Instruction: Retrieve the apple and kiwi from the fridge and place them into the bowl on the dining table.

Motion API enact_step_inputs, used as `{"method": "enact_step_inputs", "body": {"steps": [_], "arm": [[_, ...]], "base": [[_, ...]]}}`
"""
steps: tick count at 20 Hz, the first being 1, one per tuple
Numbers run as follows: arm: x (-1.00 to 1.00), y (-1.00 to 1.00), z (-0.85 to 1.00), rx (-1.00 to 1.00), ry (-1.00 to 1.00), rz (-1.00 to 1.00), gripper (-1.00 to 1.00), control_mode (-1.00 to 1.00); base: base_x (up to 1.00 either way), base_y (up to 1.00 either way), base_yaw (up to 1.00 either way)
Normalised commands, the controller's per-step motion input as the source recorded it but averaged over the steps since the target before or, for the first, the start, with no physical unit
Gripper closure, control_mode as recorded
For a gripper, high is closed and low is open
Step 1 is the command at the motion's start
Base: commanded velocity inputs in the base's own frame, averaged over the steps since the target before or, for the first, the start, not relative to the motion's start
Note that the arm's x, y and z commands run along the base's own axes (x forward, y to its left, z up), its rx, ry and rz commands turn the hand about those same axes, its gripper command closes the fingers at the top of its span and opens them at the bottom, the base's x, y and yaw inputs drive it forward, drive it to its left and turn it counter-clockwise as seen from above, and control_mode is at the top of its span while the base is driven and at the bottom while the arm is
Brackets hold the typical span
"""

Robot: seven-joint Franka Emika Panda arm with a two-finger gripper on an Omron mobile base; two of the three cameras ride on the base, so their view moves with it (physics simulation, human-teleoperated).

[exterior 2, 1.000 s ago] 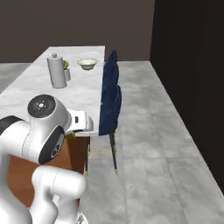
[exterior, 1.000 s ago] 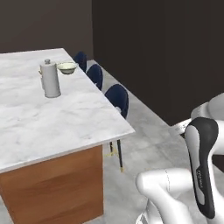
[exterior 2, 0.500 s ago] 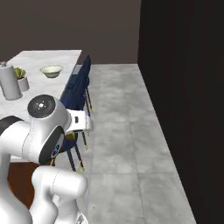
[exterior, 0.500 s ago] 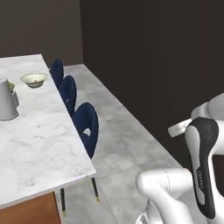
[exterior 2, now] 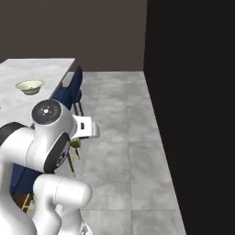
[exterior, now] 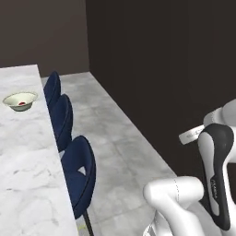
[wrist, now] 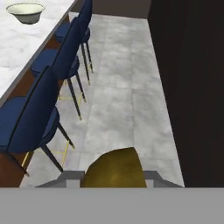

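1. Fingers of the gripper [wrist: 114, 181] are closed on the kiwi [wrist: 114, 169], which sits between them at the bottom of the hand view; the fingertips themselves are hidden behind the fruit.
2. Kiwi looks olive-brown with a yellowish shine, smooth and oval, and it covers most of the space between the fingers.
3. Far ahead of the fingers and to their left, the bowl [wrist: 26, 12] stands on the table [wrist: 17, 48]. It is pale cream-green, shallow and wide.
4. Inside the bowl, in the left base view, a small red spot is visible: the apple [exterior: 21, 103]. So I judge the first fruit is already delivered.
5. What is left, as I judge: to carry the kiwi to the bowl, which is well apart from the fingers now, to lower it in beside the apple, and to release it.
6. Between the fingers and the bowl, along the table edge, stands a row of blue chairs [wrist: 65, 61]. Below and ahead of the fingers is grey floor [wrist: 118, 96], and to their right a dark wall [wrist: 192, 78].
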Motion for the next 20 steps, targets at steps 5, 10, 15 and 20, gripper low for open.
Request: {"method": "enact_step_inputs", "body": {"steps": [5,10,15,20], "arm": [[0.0,0.0,0.0,0.0,0.0,0.0,1.0,1.0],[0.0,0.0,0.0,0.0,0.0,0.0,1.0,1.0],[0.0,0.0,0.0,0.0,0.0,0.0,1.0,1.0],[0.0,0.0,0.0,0.0,0.0,0.0,1.0,1.0]], "base": [[1.0,0.08,0.31],[1.0,0.05,0.43],[1.0,-0.22,0.47],[1.0,-0.21,0.53]]}}
